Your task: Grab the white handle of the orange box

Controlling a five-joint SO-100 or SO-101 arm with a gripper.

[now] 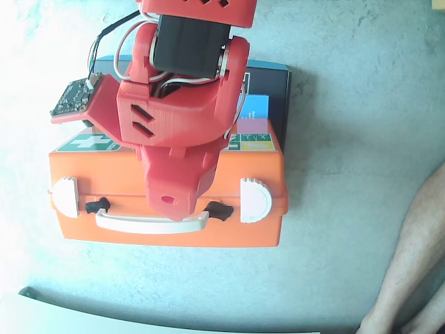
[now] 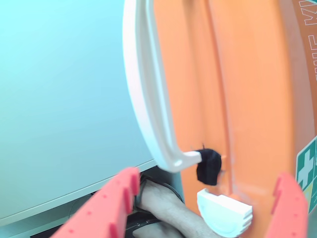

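Observation:
The orange box [image 1: 104, 174] lies flat on the pale table, its front side bearing the white handle [image 1: 125, 224]. My red gripper [image 1: 174, 209] hangs over the middle-right part of the handle, and the arm hides its fingertips in the fixed view. In the wrist view my gripper [image 2: 208, 178] is open, with the two red fingers [image 2: 116, 198] wide apart. The handle [image 2: 143, 89] and the box's front [image 2: 247, 99] lie between and ahead of them. I see no contact with the handle.
Two white round latches [image 1: 66, 197] [image 1: 254, 200] and black handle hinges [image 2: 208, 166] sit on the box front. A dark box [image 1: 268, 83] lies behind the orange one. A person's leg [image 1: 410, 264] is at the right; the table edge [image 1: 139, 316] runs along the bottom.

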